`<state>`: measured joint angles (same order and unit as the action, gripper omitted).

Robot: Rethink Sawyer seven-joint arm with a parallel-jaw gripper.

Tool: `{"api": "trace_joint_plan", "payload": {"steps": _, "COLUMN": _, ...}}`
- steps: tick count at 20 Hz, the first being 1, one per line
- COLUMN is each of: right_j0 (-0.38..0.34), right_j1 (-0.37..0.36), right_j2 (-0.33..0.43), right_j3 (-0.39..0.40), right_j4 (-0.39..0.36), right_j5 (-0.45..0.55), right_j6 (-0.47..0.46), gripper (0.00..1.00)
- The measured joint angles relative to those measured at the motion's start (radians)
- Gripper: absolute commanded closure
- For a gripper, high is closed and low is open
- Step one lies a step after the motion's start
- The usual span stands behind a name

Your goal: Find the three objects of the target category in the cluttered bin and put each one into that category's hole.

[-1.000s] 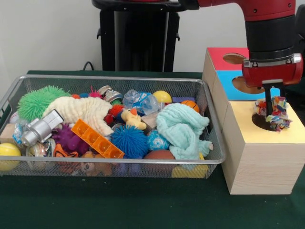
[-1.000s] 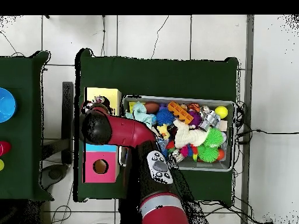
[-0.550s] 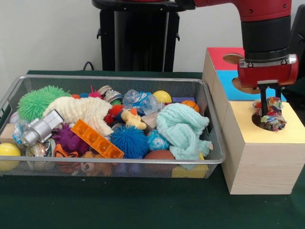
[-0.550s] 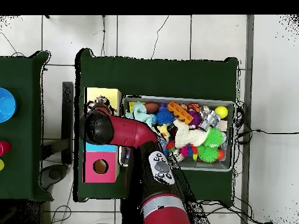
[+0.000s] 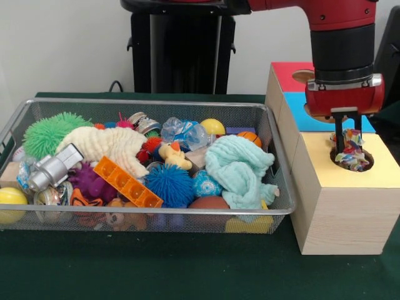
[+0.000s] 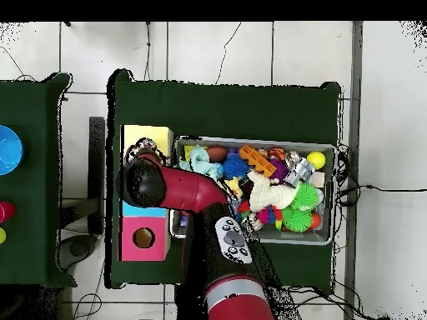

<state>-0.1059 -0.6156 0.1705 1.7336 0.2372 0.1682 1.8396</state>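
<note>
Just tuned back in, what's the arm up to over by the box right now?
The gripper hangs over the hole in the yellow top of the wooden box, and a multicoloured rope toy sits partly down in that hole. I cannot tell whether the toy is gripped. The wire bin beside the box is full of mixed toys, among them a light blue cloth.

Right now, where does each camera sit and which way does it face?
Front view: across the table, facing the wire bin and wooden hole box; the arm's hand pokes a multicoloured rope toy into the yellow section's hole.
Overhead view: above, looking straight down; red arm crosses from the bottom.
Both show bin, box and arm.
</note>
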Motion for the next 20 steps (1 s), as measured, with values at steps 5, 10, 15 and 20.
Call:
{"api": "trace_joint_plan", "payload": {"steps": 5, "right_j0": -0.007, "right_j1": 0.016, "right_j2": 0.000, "right_j3": 0.000, "right_j4": 0.000, "right_j5": -0.023, "right_j6": 0.000, "gripper": 1.00}}
{"api": "trace_joint_plan", "payload": {"steps": 10, "right_j0": -0.009, "right_j1": 0.035, "right_j2": 0.001, "right_j3": 0.000, "right_j4": -0.001, "right_j5": -0.063, "right_j6": 0.000, "gripper": 1.00}}
{"api": "trace_joint_plan", "payload": {"steps": 15, "right_j0": -0.017, "right_j1": 0.067, "right_j2": 0.014, "right_j3": -0.004, "right_j4": -0.019, "right_j5": -0.131, "right_j6": 0.000, "gripper": 1.00}}
{"api": "trace_joint_plan", "payload": {"steps": 20, "right_j0": -0.025, "right_j1": 0.110, "right_j2": 0.031, "right_j3": -0.020, "right_j4": -0.041, "right_j5": -0.217, "right_j6": 0.000, "gripper": 1.00}}
